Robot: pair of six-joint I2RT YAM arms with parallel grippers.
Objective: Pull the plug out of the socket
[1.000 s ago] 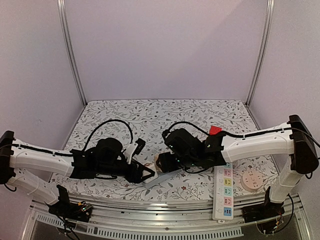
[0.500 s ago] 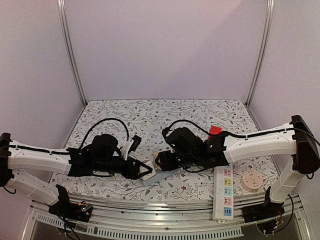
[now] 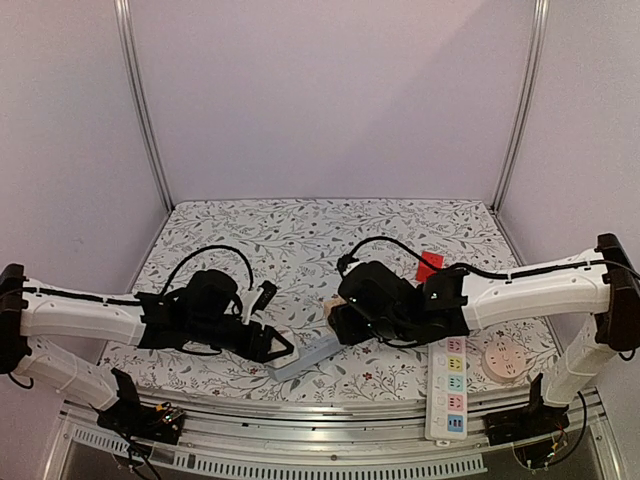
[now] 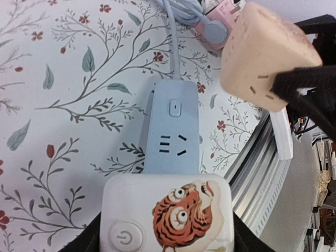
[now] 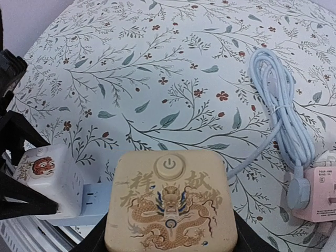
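1. Our right gripper (image 5: 168, 233), about half open, clamped the beige plug (image 5: 169, 202) by its sides; the plug hung above the strip (image 4: 173, 131), apart from it, so we judged it pulled free.
2. Our left gripper (image 4: 165, 236), likewise half open, clasped the white cube (image 4: 168, 215) on the strip's end, probably anchoring the strip against that pull.

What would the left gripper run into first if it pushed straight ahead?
Most likely the light blue power strip, lying directly ahead of the white tiger cube the left gripper holds. The beige cube in the right gripper sits off to one side; depth is unclear.
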